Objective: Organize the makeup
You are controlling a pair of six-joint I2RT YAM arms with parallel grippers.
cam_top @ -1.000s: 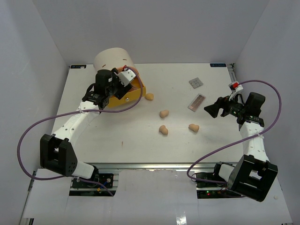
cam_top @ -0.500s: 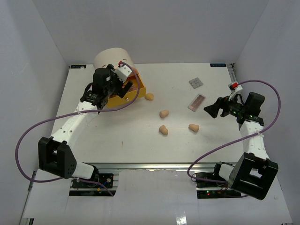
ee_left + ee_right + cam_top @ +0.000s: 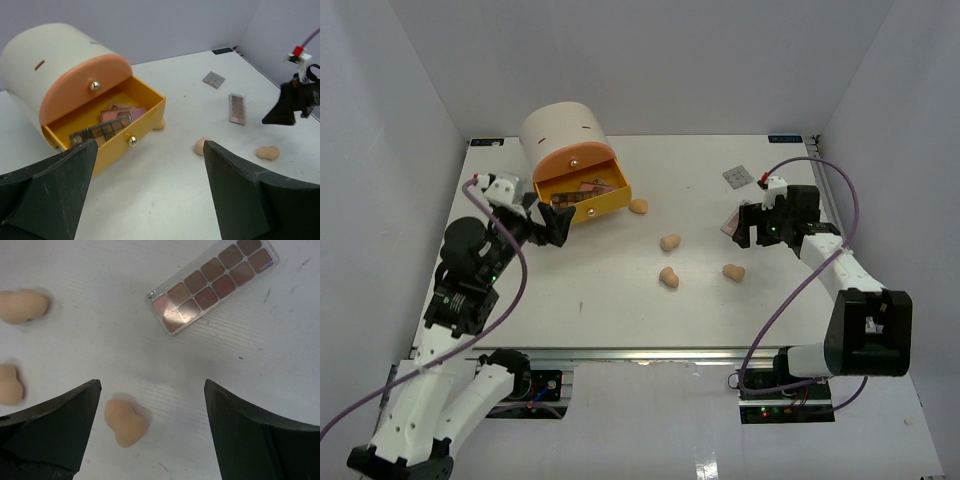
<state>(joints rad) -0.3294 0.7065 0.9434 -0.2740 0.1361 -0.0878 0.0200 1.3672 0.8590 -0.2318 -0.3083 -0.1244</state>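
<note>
Top external: left end effector [image 3: 556, 225] backed off the loaded drawer [image 3: 605, 206], open; right end effector [image 3: 748, 226], open, now above palette [image 3: 212, 285].

Four tan sponges [image 3: 670, 242] loose on table [image 3: 570, 290], brown palette [image 3: 212, 286] flat nearby, grey palette [image 3: 737, 176] beyond, more palettes [image 3: 102, 131] inside yellow drawer [image 3: 145, 122].

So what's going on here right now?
The left gripper is open and empty beside the open yellow drawer, which holds a few palettes. The right gripper, also open, hovers by a long palette on the table. Four sponges and a small grey palette lie loose there too.
</note>
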